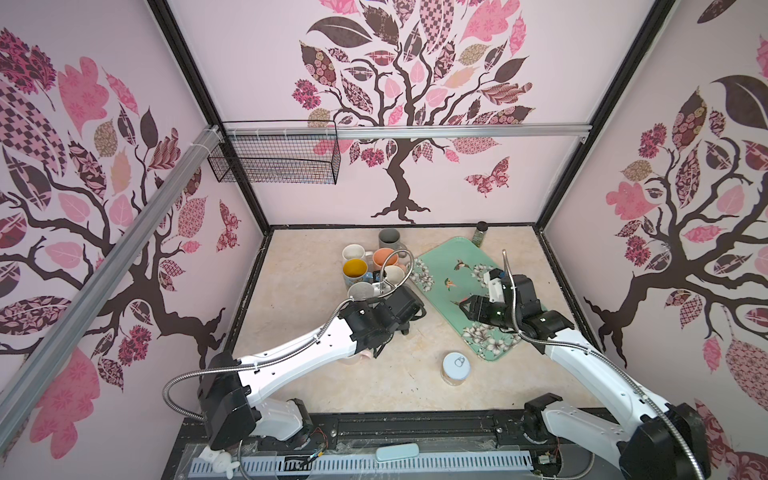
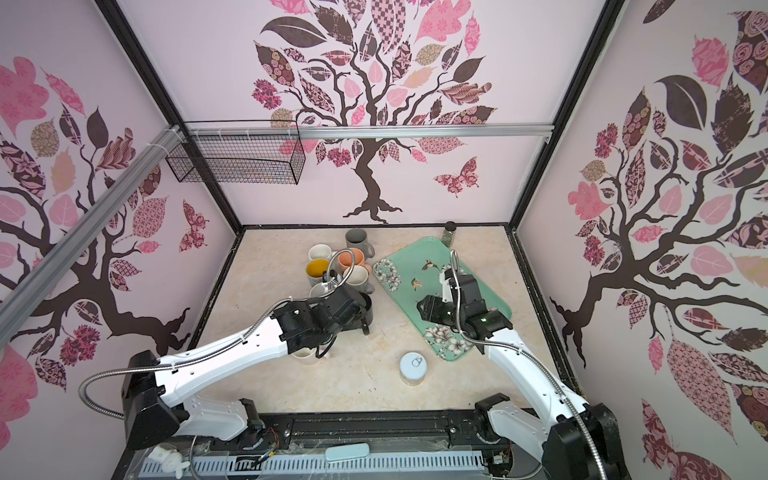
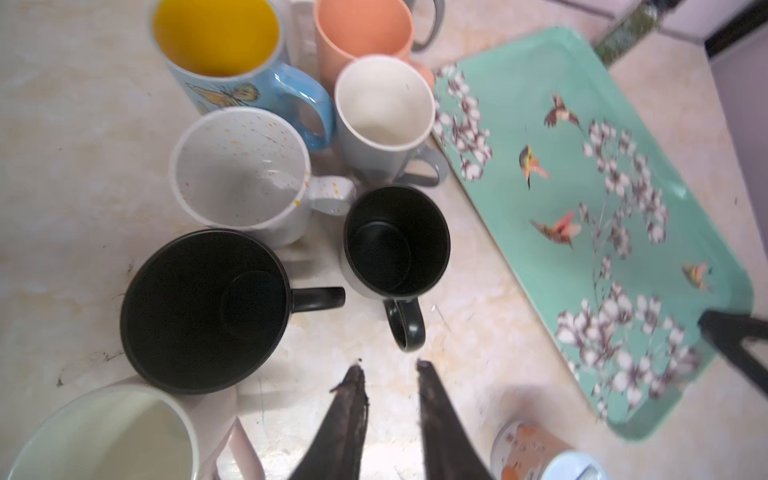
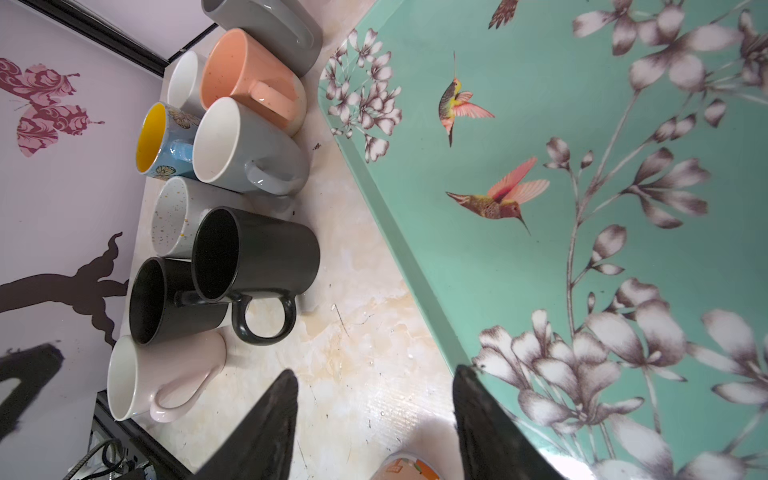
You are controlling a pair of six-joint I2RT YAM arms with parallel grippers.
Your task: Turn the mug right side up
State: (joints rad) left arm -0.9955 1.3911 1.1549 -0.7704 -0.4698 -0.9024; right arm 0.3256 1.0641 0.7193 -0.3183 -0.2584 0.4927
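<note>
Left gripper (image 3: 388, 368) hovers just short of the handle of the black mug (image 3: 397, 245), jaws slightly apart and empty. That mug stands mouth-up on the table (image 3: 478, 311) among other mugs (image 3: 241, 174), beside the tray (image 3: 519, 83). Any retreat should probably run straight back, clear of the handle. Right gripper (image 4: 376, 374) gapes wide, empty. On the tin (image 3: 528, 444), the label is too blurred to read.

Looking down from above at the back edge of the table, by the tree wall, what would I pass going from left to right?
In a top view: white mug → grey mug → spice jar. The peach mug and the green tray overlap these sideways, so they are left out of the order.
</note>
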